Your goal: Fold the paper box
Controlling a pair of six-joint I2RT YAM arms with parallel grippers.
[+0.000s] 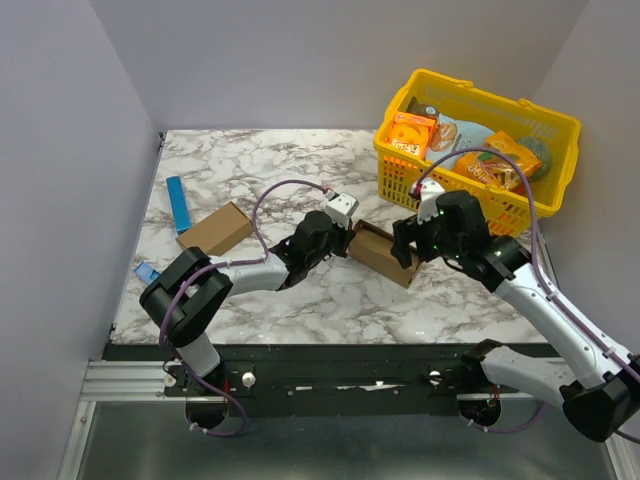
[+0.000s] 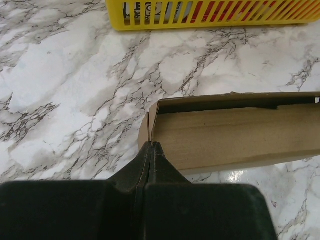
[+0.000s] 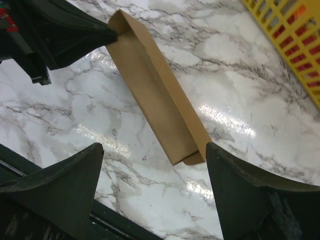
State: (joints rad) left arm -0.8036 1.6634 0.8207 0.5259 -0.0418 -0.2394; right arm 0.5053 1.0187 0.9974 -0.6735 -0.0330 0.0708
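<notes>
Brown, unprinted cardboard forms the paper box (image 1: pixel 383 256), a long narrow carton lying on its side near the middle of the desk (image 1: pixel 260 165). It sits between the two grippers and just in front of the yellow basket (image 1: pixel 452 203). From the left wrist view I read one long side as open: an upper wall casts a dark shadow over the inner panel, and a short end flap stands at the left end. From the right wrist view the carton runs diagonally as a shallow trough, with a small rounded tab showing at its near end.

State of the left gripper (image 2: pixel 150 148): fingers pressed together, pinching the thin edge of that end flap. State of the right gripper (image 3: pixel 153 148): fingers spread wide, hanging over the opposite end of the carton; I see neither finger touching it.

Limits of view: in the top view both grippers cover the carton's ends, so only its mid-section shows. The left wrist view cuts the carton off at the right edge of frame, and the shadowed interior is not readable. I cannot tell whether the lower long flap is tucked or loose.

Further out, orange snack boxes (image 1: pixel 408 135) sit in the basket, partly crossed by a purple cable (image 1: pixel 484 152). A second brown carton (image 1: pixel 214 229) lies well apart at the left of the desk, beside a blue strip (image 1: pixel 178 204).
</notes>
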